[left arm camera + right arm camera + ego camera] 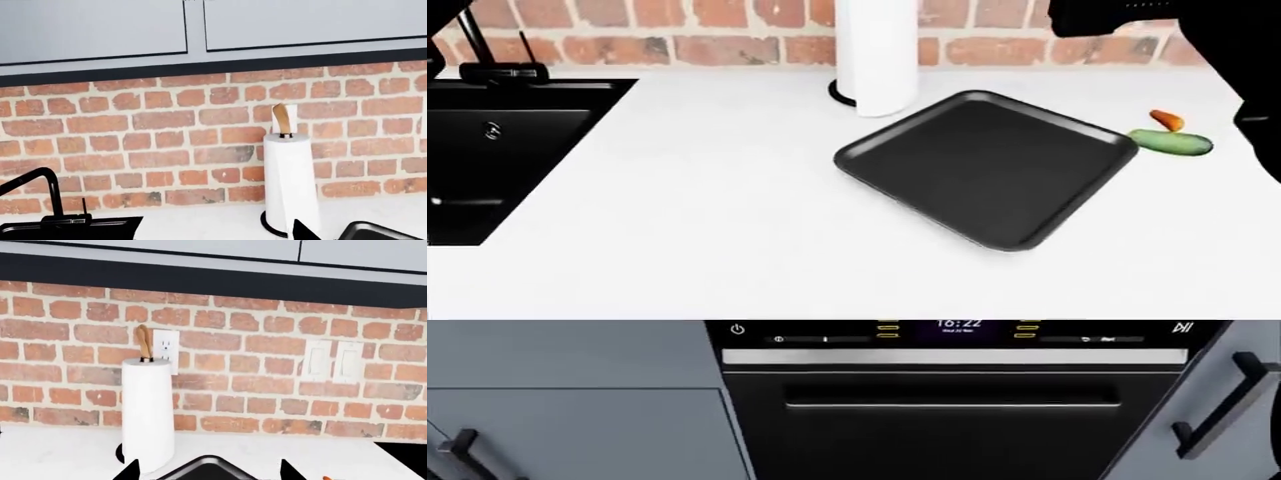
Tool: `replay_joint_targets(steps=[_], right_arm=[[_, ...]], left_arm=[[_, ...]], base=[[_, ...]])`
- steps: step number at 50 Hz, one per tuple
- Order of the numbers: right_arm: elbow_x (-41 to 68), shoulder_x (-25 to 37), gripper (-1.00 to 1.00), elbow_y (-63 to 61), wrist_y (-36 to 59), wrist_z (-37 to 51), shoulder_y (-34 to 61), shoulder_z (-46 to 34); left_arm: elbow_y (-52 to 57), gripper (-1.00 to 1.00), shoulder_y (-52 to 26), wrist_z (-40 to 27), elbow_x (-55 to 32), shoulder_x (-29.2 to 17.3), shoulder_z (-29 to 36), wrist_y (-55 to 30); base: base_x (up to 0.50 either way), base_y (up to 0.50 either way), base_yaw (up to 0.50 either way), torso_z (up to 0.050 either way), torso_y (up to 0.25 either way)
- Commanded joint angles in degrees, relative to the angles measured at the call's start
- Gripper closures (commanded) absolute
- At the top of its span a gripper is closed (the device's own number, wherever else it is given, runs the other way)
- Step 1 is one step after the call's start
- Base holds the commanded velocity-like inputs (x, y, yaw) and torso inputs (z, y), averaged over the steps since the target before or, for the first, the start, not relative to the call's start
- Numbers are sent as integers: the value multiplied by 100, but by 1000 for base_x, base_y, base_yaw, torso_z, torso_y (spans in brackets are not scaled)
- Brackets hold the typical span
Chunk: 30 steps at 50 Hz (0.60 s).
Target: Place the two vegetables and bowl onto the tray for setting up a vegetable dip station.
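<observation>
The black tray [988,165] lies on the white counter, with nothing on it. The green cucumber [1169,143] and the orange carrot [1168,121] lie side by side just off its right corner. The bowl is out of view. My right gripper [210,474] is open and empty, its fingertips [130,471] wide apart above a tray corner [210,465]. Of my left gripper [213,236] only one fingertip [303,231] shows clearly, set wide as on an open jaw, beside a tray corner [380,231]. Nothing is held.
A white paper-towel roll [874,55] stands at the brick wall behind the tray; it also shows in the left wrist view [290,185] and the right wrist view [148,415]. A black sink [494,150] with faucet [40,195] is at the left. A black arm [1228,60] fills the head view's top right.
</observation>
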Motion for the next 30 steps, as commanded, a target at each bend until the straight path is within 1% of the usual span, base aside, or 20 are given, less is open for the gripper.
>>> replay_joint_targets(steps=[1, 16, 24, 30], right_arm=[[63, 68, -100, 9, -72, -10, 41, -60], [119, 112, -100, -4, -146, 7, 62, -107], [109, 136, -100, 3, -190, -35, 67, -171], [121, 158, -100, 0, -216, -41, 59, -200]], left_arm=[[-29, -100, -39, -10, -35, -67, -8, 29], [-23, -100, -71, -10, -39, -104, -4, 45], [-34, -100, -94, -13, -52, -121, -3, 54], [-33, -100, -100, -3, -46, -129, 0, 64]], base=[[375, -367, 0, 0, 0], [287, -416, 0, 0, 0], [466, -220, 0, 0, 2], [432, -312, 0, 0, 0]])
